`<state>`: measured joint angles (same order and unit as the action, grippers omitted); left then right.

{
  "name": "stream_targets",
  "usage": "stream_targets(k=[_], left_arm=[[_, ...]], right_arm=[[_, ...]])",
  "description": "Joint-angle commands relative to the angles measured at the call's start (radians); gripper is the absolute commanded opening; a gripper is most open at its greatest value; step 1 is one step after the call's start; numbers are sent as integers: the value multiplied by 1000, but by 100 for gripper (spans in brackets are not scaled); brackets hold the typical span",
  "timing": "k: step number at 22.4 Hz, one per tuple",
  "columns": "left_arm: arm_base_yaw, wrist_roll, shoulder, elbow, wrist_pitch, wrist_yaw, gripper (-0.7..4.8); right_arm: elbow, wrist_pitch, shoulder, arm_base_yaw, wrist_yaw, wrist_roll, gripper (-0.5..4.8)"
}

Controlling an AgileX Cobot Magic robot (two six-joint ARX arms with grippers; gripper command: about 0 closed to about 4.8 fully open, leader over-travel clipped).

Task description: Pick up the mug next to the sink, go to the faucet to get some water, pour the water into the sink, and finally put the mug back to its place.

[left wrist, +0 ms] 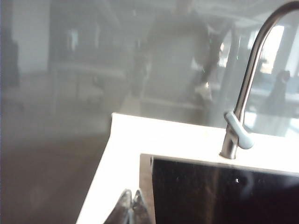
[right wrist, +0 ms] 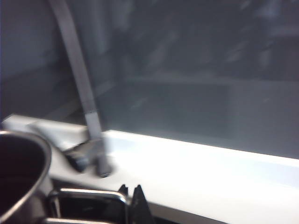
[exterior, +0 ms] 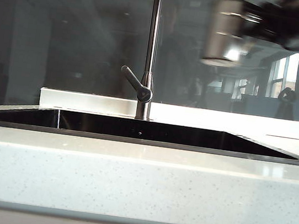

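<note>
The mug (exterior: 225, 31) hangs high in the air at the upper right, above the far right part of the sink (exterior: 136, 129) and to the right of the faucet (exterior: 151, 51), blurred but upright, with its handle toward the dark arm. The right tool (right wrist: 131, 198) is clamped on that thin wire handle; its tips sit together around the wire in the right wrist view, where the mug's dark inside shows at the edge, though I cannot tell whether anything is in it. The sink is a black basin sunk in the pale speckled desk (exterior: 139, 183), and its bottom is hidden from the front view. The left tool (left wrist: 130, 205) has its tips pressed together, holding nothing, over the desk just left of the sink's near left corner; only the left wrist view shows it, along with the faucet's curved top. No writing or label can be read anywhere.
</note>
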<state>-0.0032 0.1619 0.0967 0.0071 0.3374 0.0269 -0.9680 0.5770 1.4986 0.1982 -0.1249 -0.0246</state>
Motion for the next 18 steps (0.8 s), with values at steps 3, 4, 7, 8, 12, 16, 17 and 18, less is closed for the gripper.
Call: stream_targets(k=[3,4,7,8,12,16,17,18], left_arm=[[2,14,264,6,319,4,-6],[2,14,378,7,430,4,-6],[2,14,616,42,599,34,-6],[2,14,739,84,649,72,-6],[2,3,1162,309,772,163,-6],[2,31,1566,608,898,357,-5],[2,37,1673,721,898,446,-5],[2,38,1725,778,898,488,-3]], right_arm=[[-280,-128,162,147,94,58,-2],[-357,-134,226,172,108,54,-2],[-479,-134,325,206,135,55,-2],[-515,-135,351,211,175,54,-2],[-586,-131,375,211,182,-4,-2],[-627,-132,375,211,175,-5,-2],[-634,-132,375,211,175,-5,-2],[-640,-133,375,211,174,-5,-2]])
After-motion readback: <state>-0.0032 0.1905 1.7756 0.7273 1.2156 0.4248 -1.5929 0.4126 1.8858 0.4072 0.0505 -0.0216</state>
